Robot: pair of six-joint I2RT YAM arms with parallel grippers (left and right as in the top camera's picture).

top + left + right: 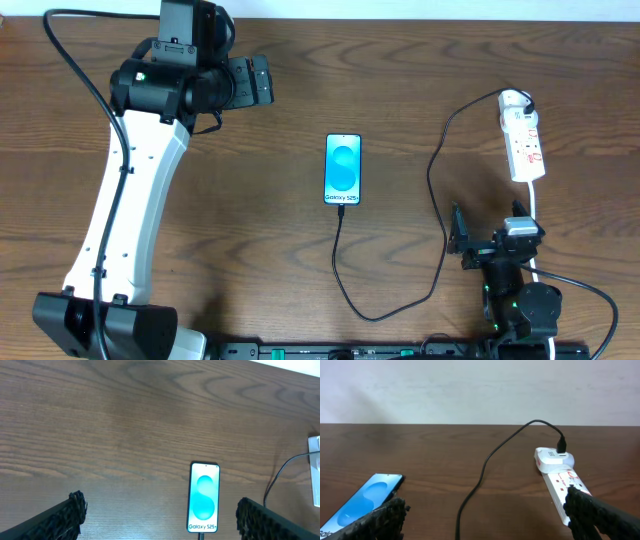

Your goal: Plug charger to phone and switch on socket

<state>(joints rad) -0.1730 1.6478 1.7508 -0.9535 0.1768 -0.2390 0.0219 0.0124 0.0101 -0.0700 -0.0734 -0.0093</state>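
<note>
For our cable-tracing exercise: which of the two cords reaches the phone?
The thin black cable, looping to the phone; the thicker white cord runs nowhere near it.

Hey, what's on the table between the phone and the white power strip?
Only the charger cable crosses the otherwise bare table between the phone and the power strip. The overhead view shows this best; the right wrist view agrees.
</note>
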